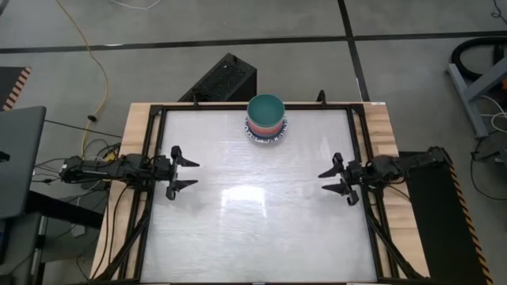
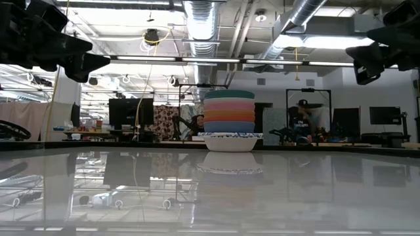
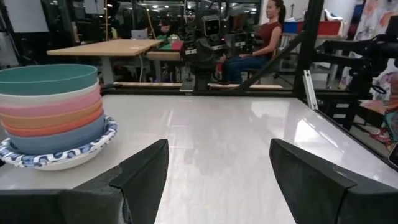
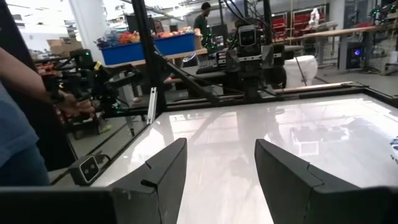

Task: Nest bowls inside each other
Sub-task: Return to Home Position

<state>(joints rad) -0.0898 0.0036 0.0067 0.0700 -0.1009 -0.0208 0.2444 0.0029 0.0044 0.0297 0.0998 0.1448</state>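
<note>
Hovering at opposite worktop (image 1: 261,229) sides, left end effector (image 1: 196,174) and right end effector (image 1: 322,181) gape empty; glossy round bowls (image 1: 265,119) sit nested.

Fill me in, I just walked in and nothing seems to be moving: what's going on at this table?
Nothing is being handled right now. The bowls sit nested in one stack of bowls near the far edge of the table, with a teal bowl on top and a white bowl with a blue patterned rim at the bottom. The left gripper and right gripper hang open and empty at opposite sides of the table, well clear of the stack.
</note>
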